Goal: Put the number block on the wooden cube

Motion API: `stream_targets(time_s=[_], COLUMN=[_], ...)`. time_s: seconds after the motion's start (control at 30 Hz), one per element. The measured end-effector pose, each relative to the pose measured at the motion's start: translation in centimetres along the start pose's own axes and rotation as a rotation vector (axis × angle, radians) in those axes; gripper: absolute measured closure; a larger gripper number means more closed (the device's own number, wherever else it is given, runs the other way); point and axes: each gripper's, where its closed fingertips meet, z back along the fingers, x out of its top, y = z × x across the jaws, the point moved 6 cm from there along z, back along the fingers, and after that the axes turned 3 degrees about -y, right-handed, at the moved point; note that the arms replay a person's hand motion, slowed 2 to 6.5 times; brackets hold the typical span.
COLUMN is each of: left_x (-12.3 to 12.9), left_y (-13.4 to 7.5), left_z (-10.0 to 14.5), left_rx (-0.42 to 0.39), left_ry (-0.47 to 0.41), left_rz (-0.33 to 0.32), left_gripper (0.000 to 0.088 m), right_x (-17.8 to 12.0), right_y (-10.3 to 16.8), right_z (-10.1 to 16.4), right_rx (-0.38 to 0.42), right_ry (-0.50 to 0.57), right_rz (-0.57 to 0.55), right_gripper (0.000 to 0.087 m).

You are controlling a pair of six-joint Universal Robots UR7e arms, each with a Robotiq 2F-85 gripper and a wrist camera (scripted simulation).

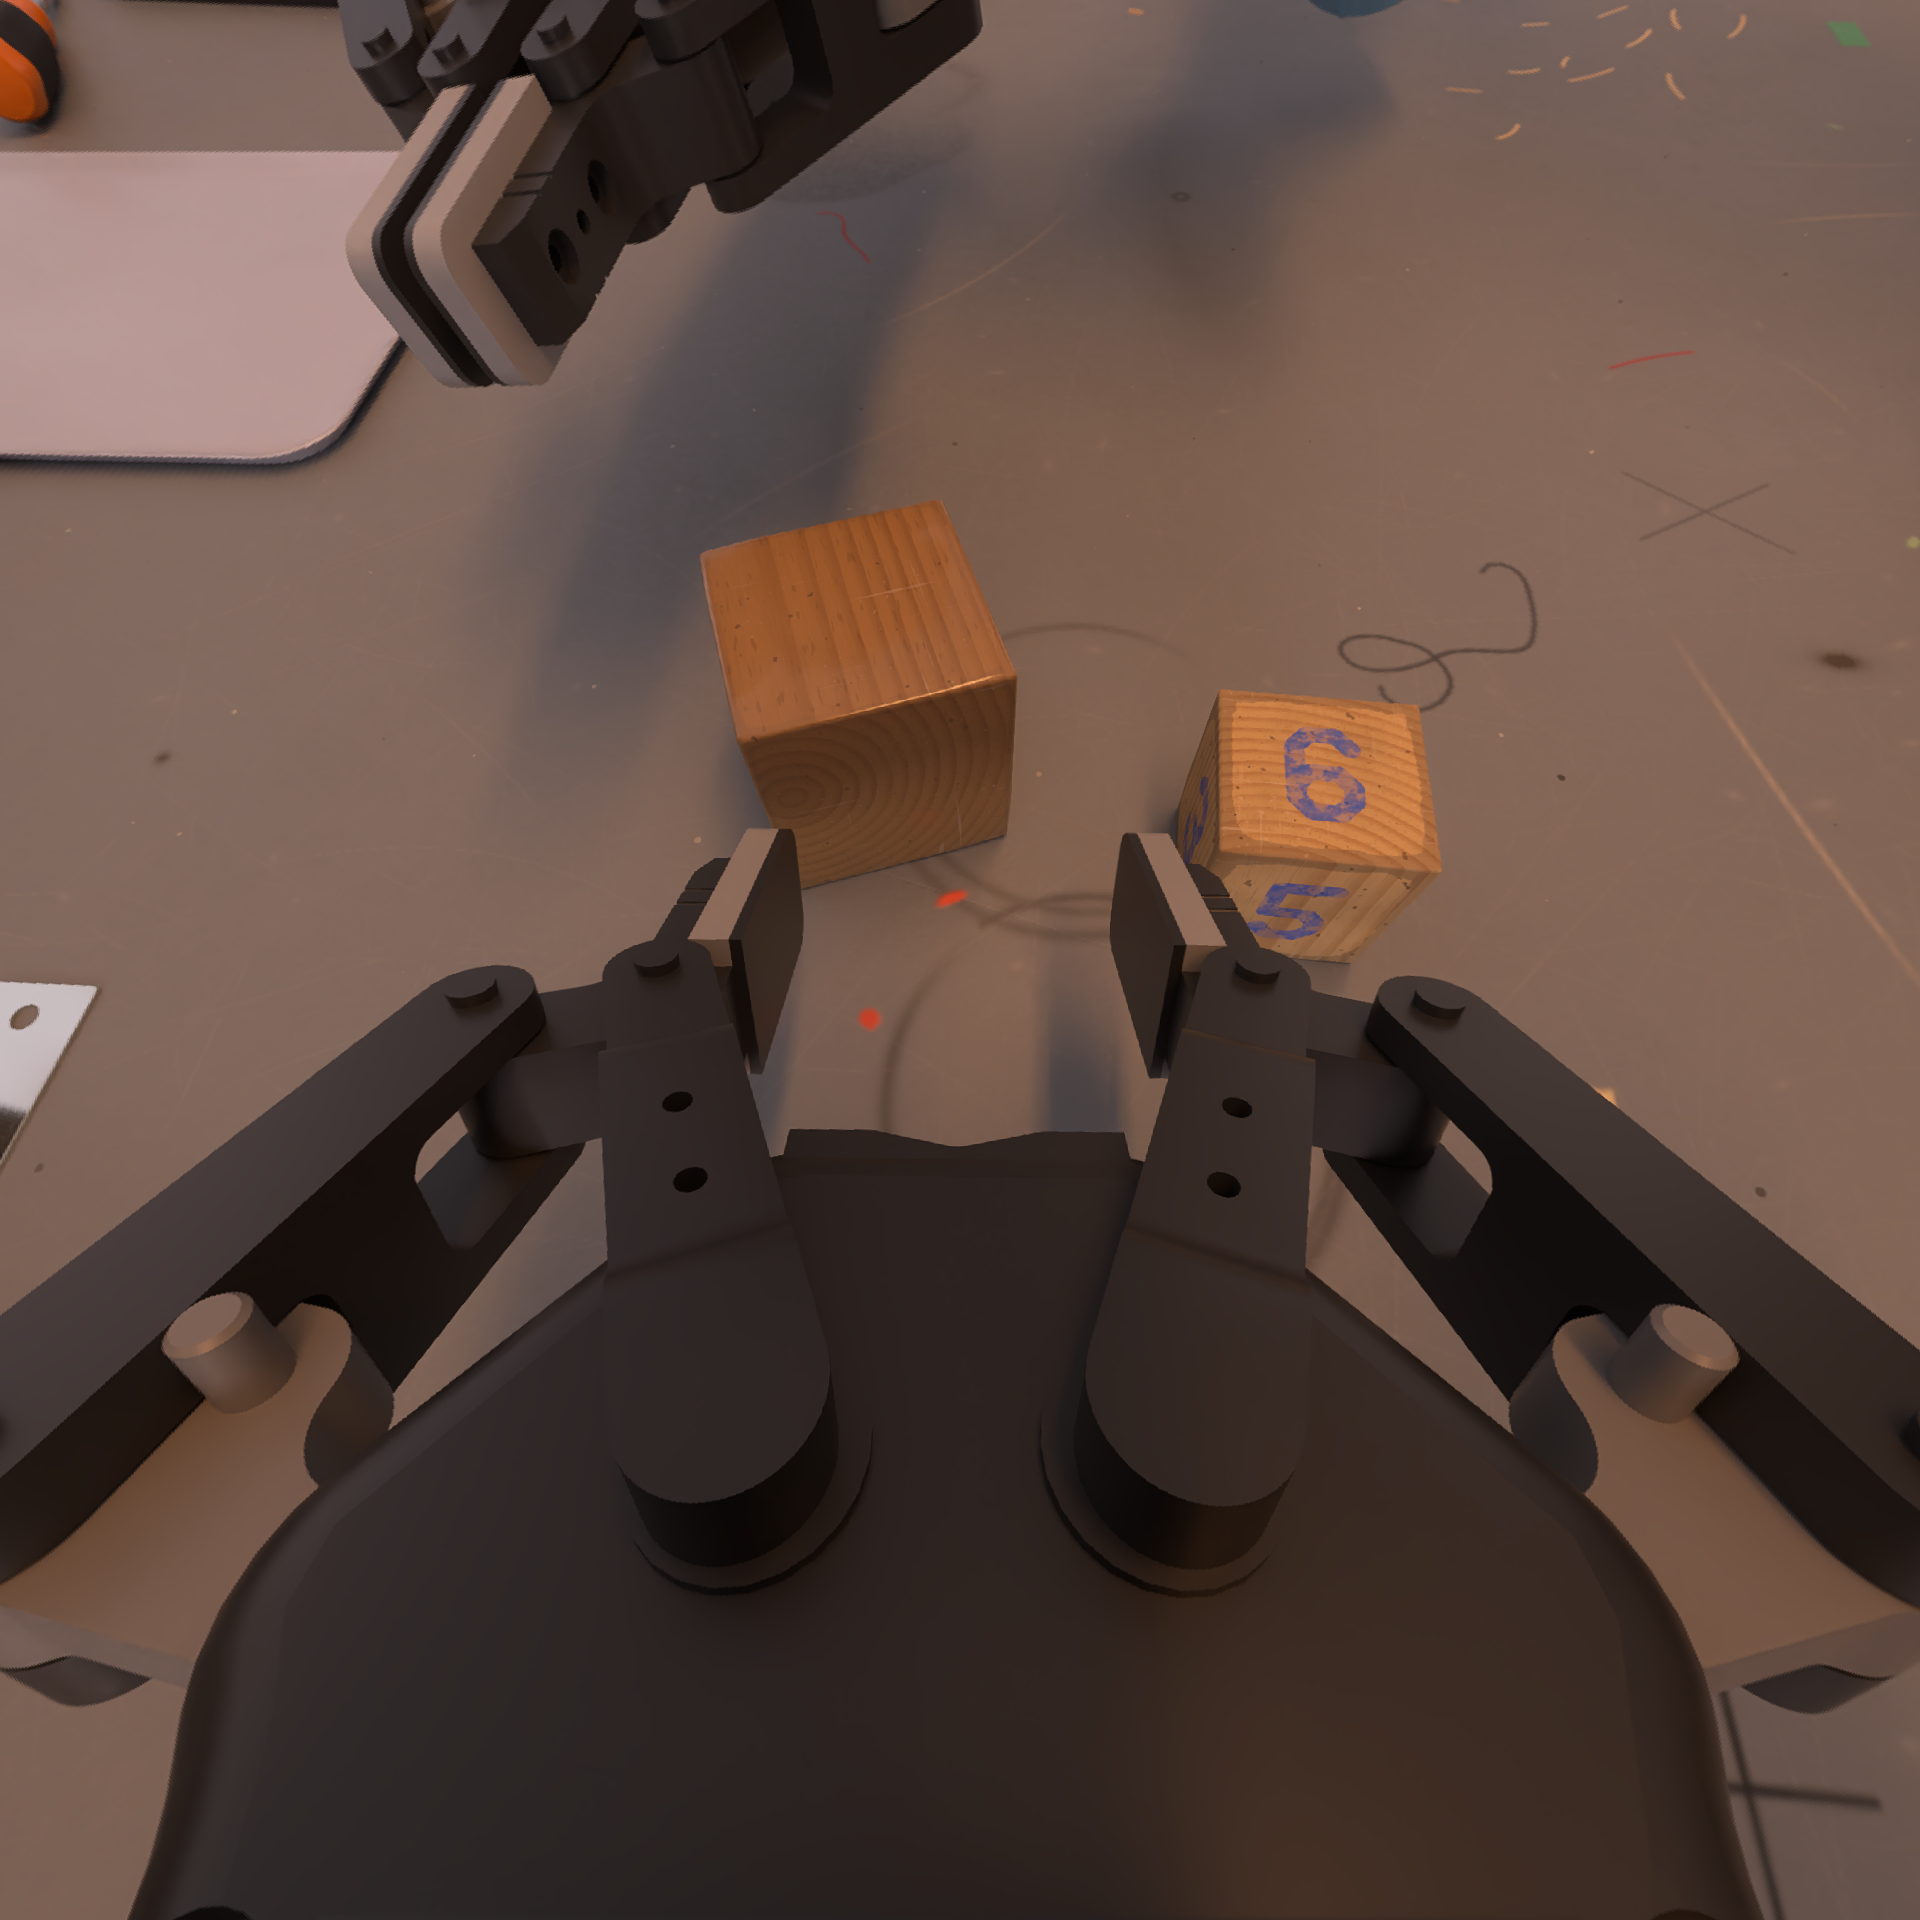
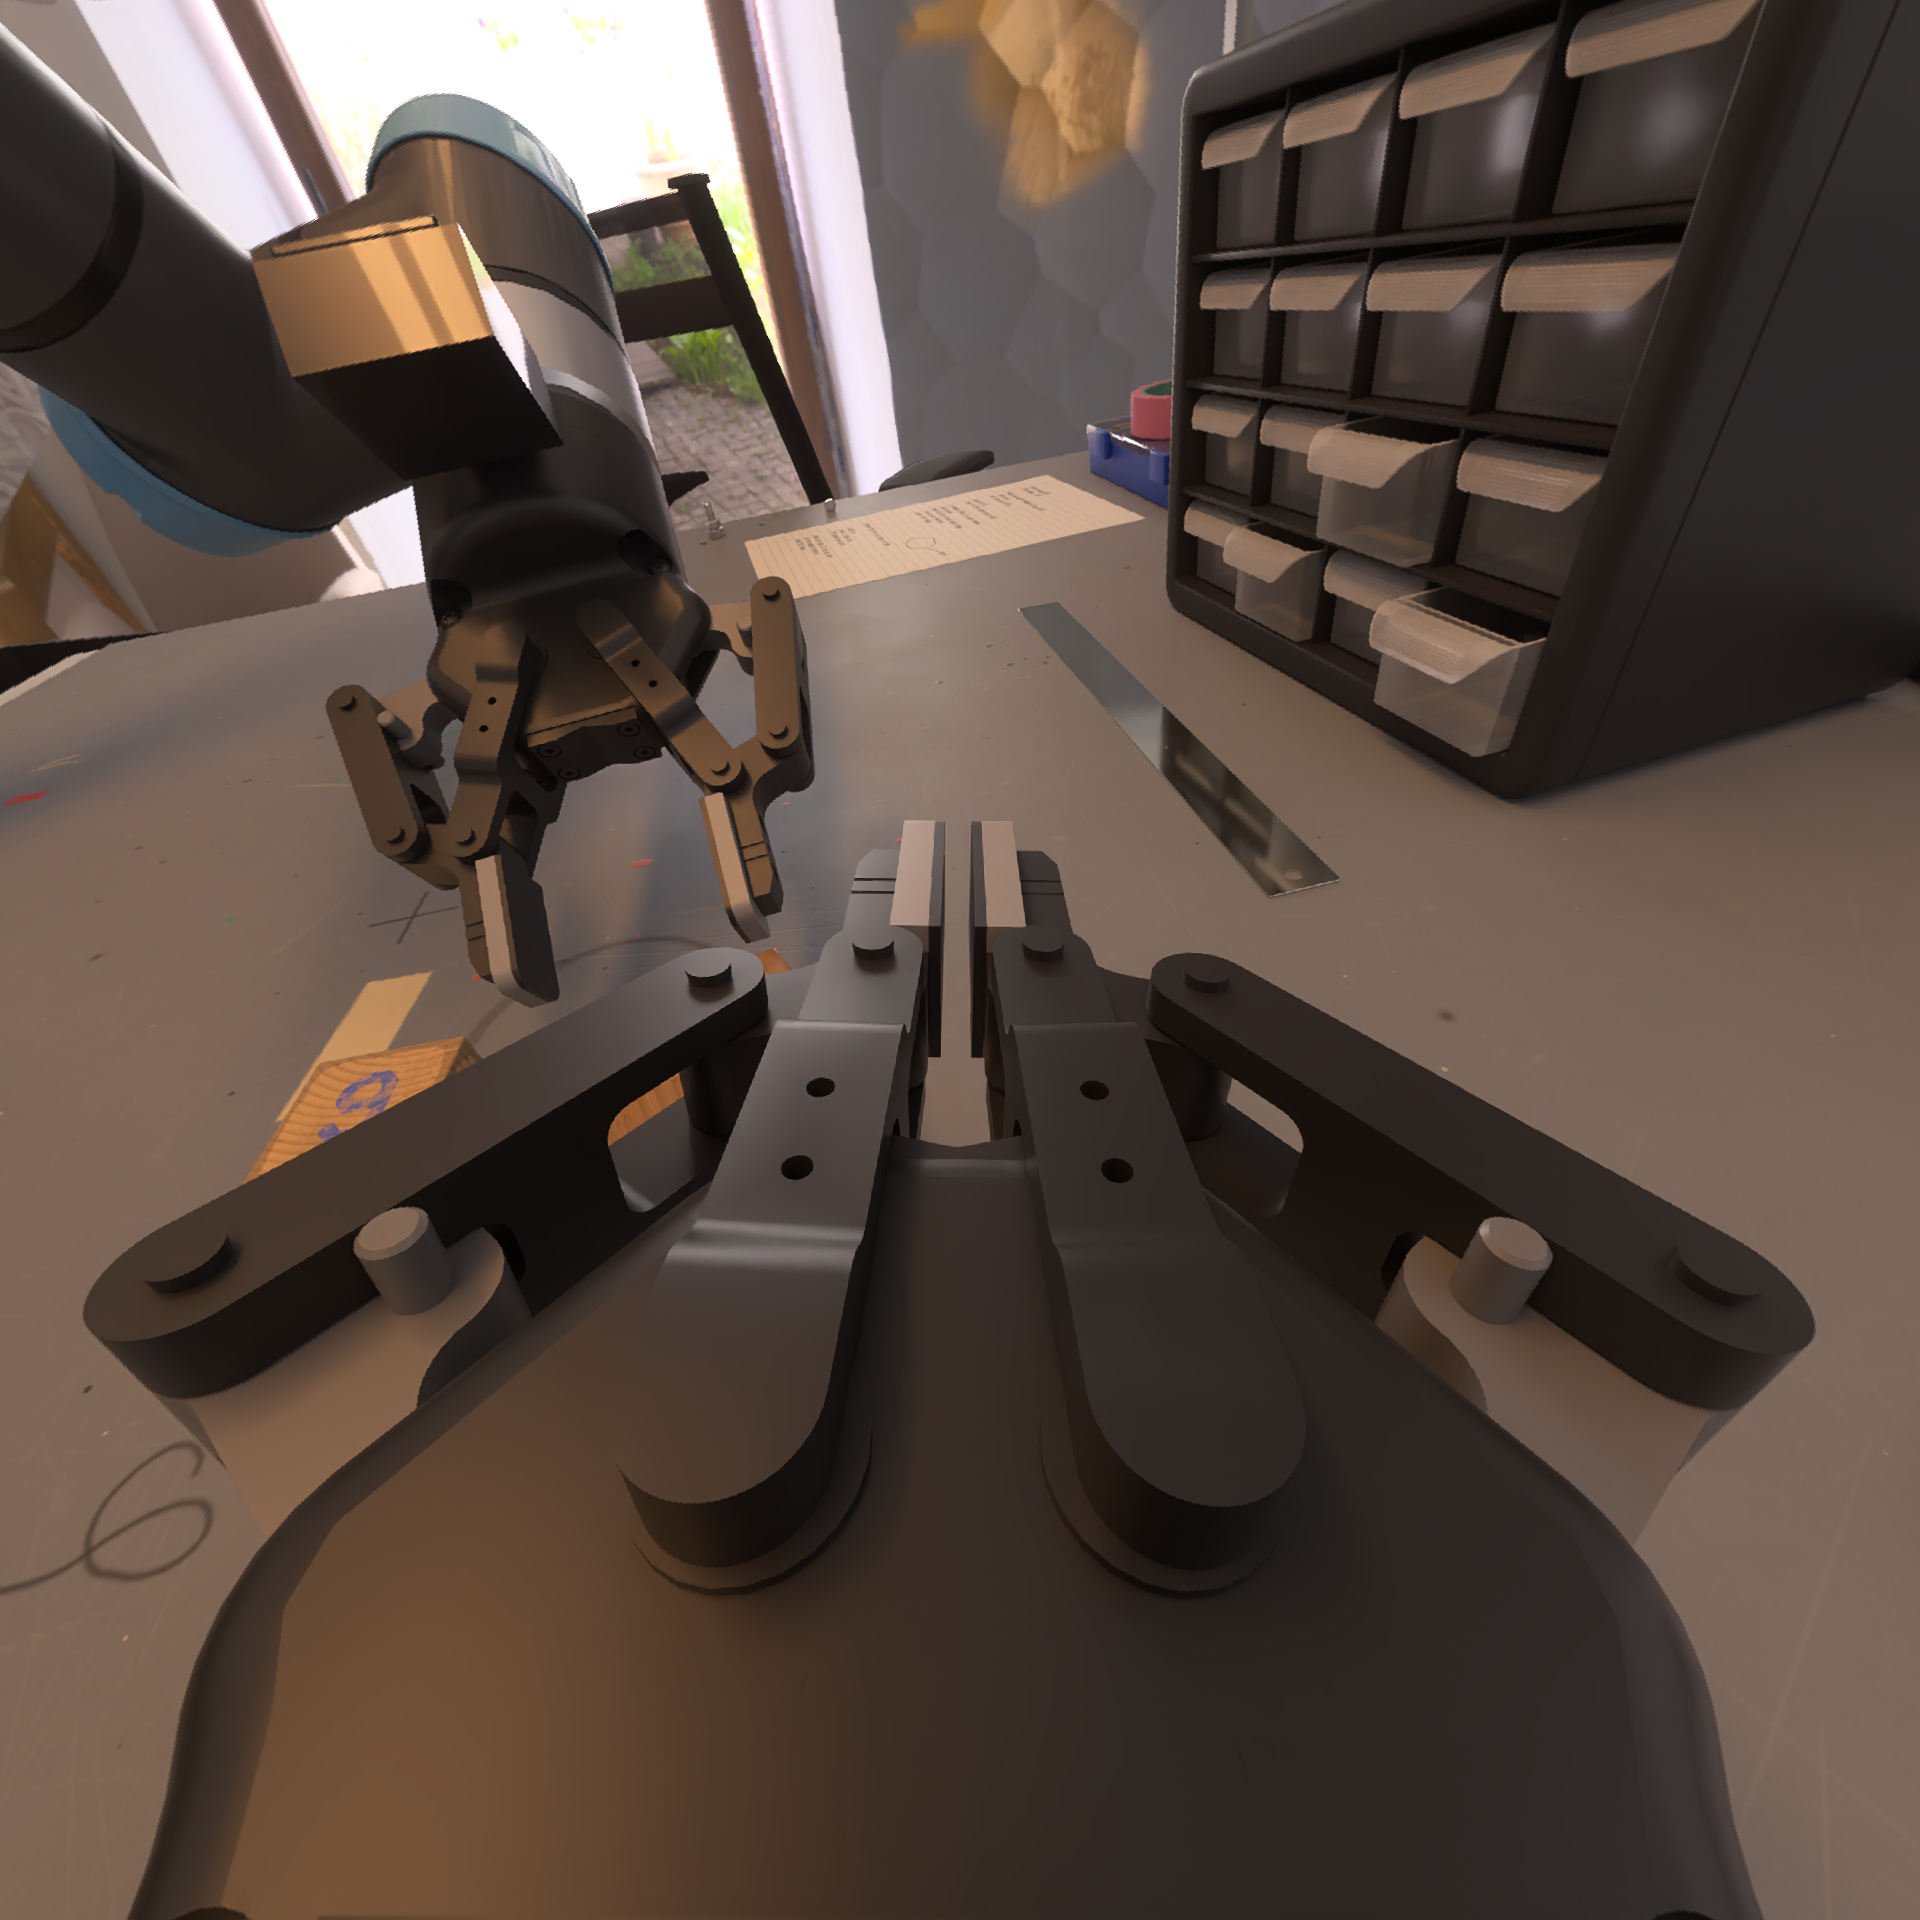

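Altogether, two blocks lie on the grey surface [image 1: 1351, 364]: one plain wooden cube [image 1: 868, 691] and one number block [image 1: 1314, 821] with blue digits on its faces. Both are upright, each resting flat on one face, and neither has a long axis, their sides being about equal. The number block sits just to the right of the wooden cube in the left wrist view, apart from it, with a strip of bare surface between them; one digit face points up and another faces the camera.

Two grippers appear. The left gripper [image 1: 956, 920] has its jaws spread wide and holds nothing; its fingers hang above the surface just in front of the gap between the two blocks, one fingertip [image 1: 1153, 904] overlapping the near corner of the number block in this view, though contact cannot be judged. The right gripper [image 2: 957, 873] has its jaws drawn almost together, only a thin slit between the pads, with nothing between them.

Also on the surface: one black drawer cabinet [image 2: 1507, 395], one metal ruler [image 2: 1174, 743], one sheet of paper [image 2: 935, 530] and one pale mat [image 1: 177, 312].
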Motion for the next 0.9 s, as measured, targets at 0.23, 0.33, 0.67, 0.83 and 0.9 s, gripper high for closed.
stream_targets(time_s=[0.23,0.33,0.67,0.83,0.9], left_x=[0.0,0.1,0.2,0.3,0.4], left_y=[-0.1,-0.1,0.3,0.5,0.5], left_z=[-0.1,-0.1,-0.4,-0.6,-0.7], left_rx=[0.005,0.008,0.045,0.066,0.074], left_ry=[0.003,0.003,0.004,0.005,0.006], left_rz=[-0.005,-0.007,0.008,0.017,0.019], left_gripper=[0.0353,0.0354,0.0355,0.0356,0.0356], right_x=[0.0,0.0,0.1,0.2,0.2], right_y=[0.3,0.4,0.8,1.1,1.2], right_z=[0.4,0.5,1.2,1.5,1.7], right_rx=[-0.047,-0.075,-0.175,-0.221,-0.235], right_ry=[-0.017,-0.025,-0.056,-0.071,-0.077], right_rz=[0.023,0.032,0.072,0.105,0.119], right_gripper=[0.0837,0.0842,0.0874,0.0874,0.0874])
